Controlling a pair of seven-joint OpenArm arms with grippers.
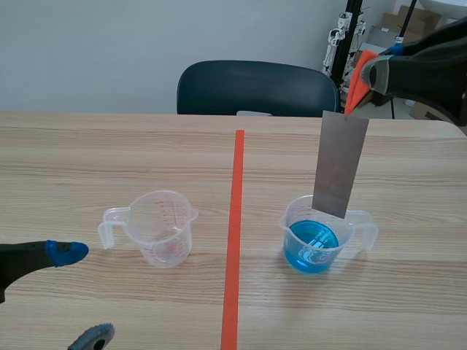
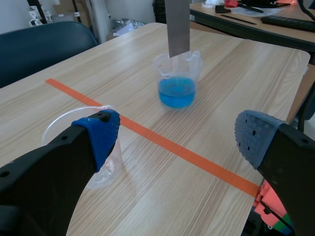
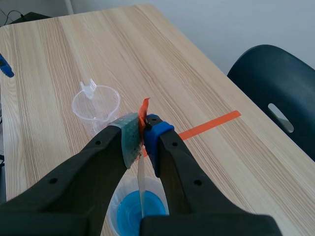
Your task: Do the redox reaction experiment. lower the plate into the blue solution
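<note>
Right of centre, the right gripper [image 3: 142, 133] pinches a grey metal plate [image 1: 341, 164] over a clear plastic beaker [image 1: 351, 232] of blue solution [image 1: 310, 246], whose rim a skewed descent could snag, tipping it; the left gripper [image 2: 177, 138] sits spread.

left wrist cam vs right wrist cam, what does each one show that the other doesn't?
Only left wrist: the open left hand, and the plate seen face-on. Only right wrist: the right hand shut on the plate's orange-tagged top, plate seen edge-on. Both: the plate hanging over the cup of blue solution, the empty cup, the orange tape line, the dark chair.
</note>
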